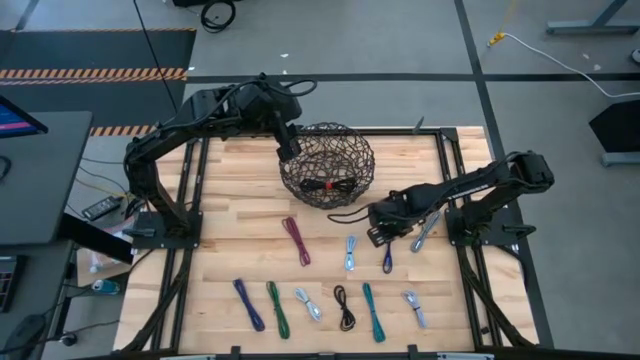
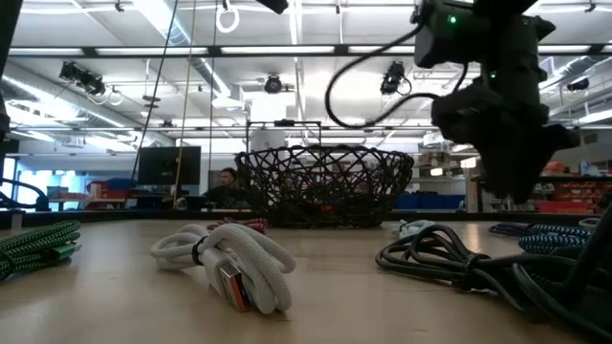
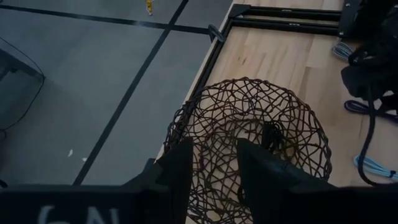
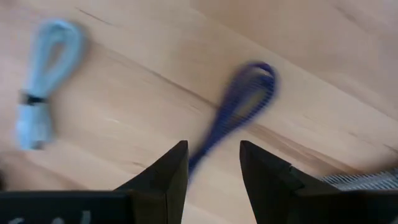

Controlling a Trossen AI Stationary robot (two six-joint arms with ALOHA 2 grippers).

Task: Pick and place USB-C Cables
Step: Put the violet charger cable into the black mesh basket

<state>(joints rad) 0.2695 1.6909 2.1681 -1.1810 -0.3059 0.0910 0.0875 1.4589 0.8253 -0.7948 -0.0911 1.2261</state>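
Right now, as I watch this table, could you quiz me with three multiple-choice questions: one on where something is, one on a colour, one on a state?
1. Where does the left pincer hang?
A. over the wire basket's rim
B. at the table's front edge
C. off the table

2. What colour is the cable bundle just ahead of the right pincer?
A. purple
B. green
C. black

3. How do the right pincer's fingers stand?
A. shut on a cable
B. open, holding nothing
C. shut, empty

Answers:
1 A: the high view shows it at the wire basket.
2 A: the right wrist view shows the purple cable bundle between the fingertips' line.
3 B: a gap shows between both fingers, with wood beneath.
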